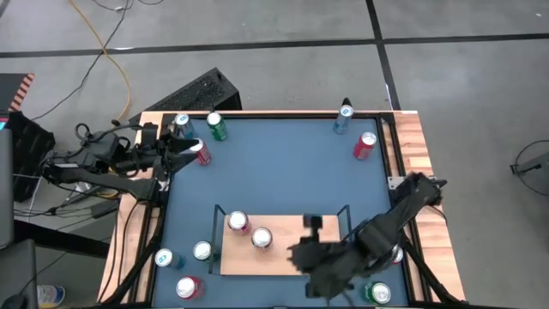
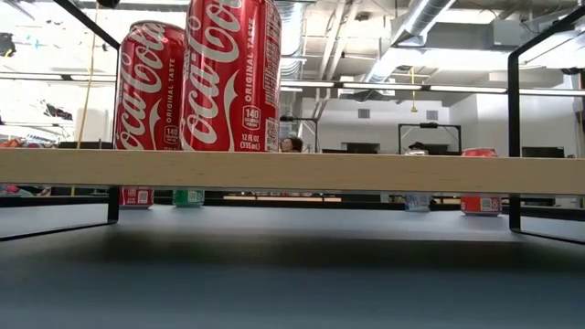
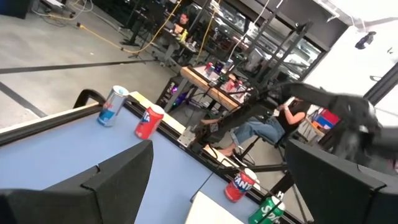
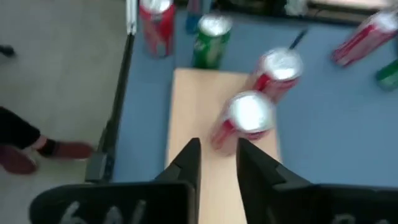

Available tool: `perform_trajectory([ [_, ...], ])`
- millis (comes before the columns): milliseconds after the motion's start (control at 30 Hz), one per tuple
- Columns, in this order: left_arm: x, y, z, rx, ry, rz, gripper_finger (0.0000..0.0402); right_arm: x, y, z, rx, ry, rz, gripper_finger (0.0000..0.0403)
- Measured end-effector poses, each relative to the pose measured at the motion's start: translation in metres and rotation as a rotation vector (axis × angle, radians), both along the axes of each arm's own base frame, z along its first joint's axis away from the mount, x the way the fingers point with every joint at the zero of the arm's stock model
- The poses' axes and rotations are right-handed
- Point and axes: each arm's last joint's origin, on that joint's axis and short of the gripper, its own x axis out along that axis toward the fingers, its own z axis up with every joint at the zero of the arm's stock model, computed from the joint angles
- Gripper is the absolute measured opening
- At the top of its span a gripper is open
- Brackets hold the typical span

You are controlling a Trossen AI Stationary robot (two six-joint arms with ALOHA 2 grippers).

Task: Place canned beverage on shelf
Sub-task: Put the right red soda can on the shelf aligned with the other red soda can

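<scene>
While two red cans stand upright on the shelf (image 1: 283, 245), the right gripper (image 4: 217, 163) hovers above the board's bare middle section, short of both cans. Its fingers (image 4: 186, 165) are nearly together, with only a narrow gap between them, and nothing sits in that gap; the gripper holds no can.

The shelf lies on the blue table (image 1: 283, 163), toward the near edge, with a black rail at each short end. The first can (image 1: 238, 222) and the second can (image 1: 262, 238) stand just beside each other on the left part of the board. In the low view both show as Coca-Cola cans resting on the board's top face.

The right arm reaches in from the table's right side, and its dark body covers the right part of the shelf in the high view.

The left gripper (image 1: 176, 154) waits at the far left corner of the table, fingers spread wide and empty. A red can (image 1: 201, 152) stands just beside it, with a blue can (image 1: 184, 126) and a green can (image 1: 216, 126) near.

Other cans stand on the table apart from the shelf: a red can (image 1: 364, 144) near the far right corner and a green can (image 1: 202, 251) near the shelf's left rail.
</scene>
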Motion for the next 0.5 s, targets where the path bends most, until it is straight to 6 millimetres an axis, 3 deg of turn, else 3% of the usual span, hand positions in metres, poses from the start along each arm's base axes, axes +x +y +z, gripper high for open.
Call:
perform_trajectory([
  [233,0.0,0.0,0.0,0.012,0.005,0.011,0.0352,-0.046,-0.043,0.065,-0.058,-0.197,-0.056,0.0052],
  [500,-0.001,0.0,0.004,-0.006,-0.04,-0.01,0.0352,-0.086,-0.083,0.096,-0.119,-0.284,-0.083,0.0038],
])
